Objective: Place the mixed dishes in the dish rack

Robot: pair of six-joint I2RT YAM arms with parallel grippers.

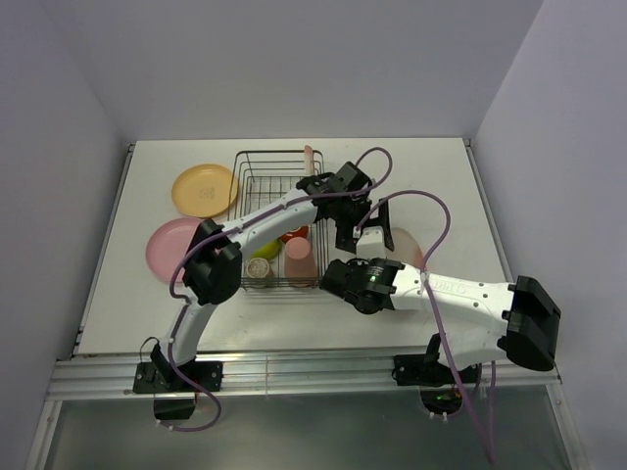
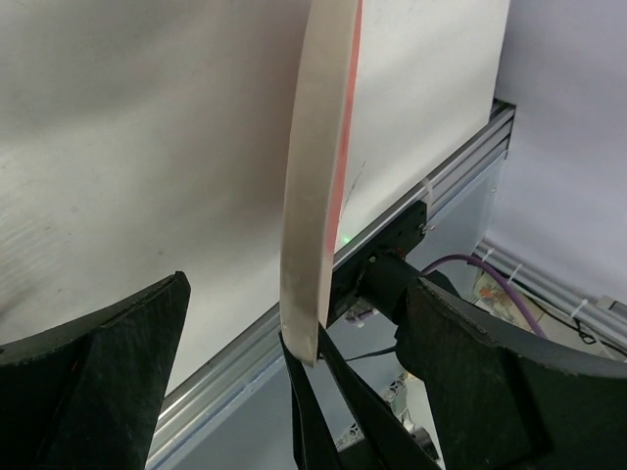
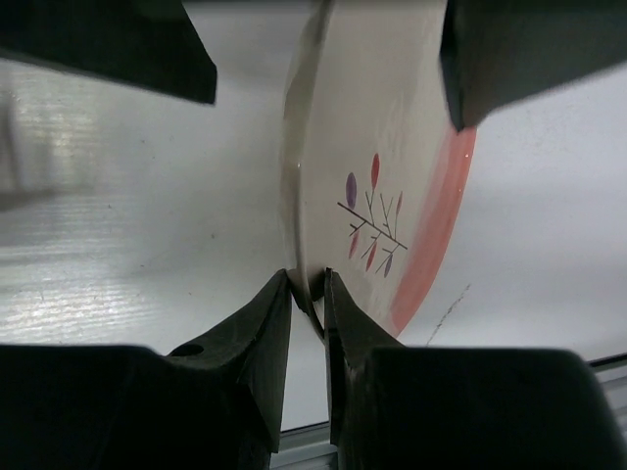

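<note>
My right gripper [image 3: 308,279] is shut on the near rim of the cream-pink plate with the twig drawing [image 3: 392,147] and holds it on edge, to the right of the dish rack [image 1: 257,166]. My left gripper [image 2: 297,284] is open and straddles the plate's opposite rim [image 2: 318,166], with a gap on both sides. In the top view the plate [image 1: 404,245] sits between the two grippers. The lime-green bowl [image 1: 265,247], red-brown mug [image 1: 294,233], salmon-pink cup [image 1: 299,257] and grey-beige cup [image 1: 260,269] sit in the rack.
An orange-yellow plate [image 1: 204,189] and a pink plate [image 1: 174,247] lie on the table left of the rack. A pink plate edge [image 1: 308,157] stands at the rack's far right corner. The table's front rail [image 2: 245,343] runs close below the grippers.
</note>
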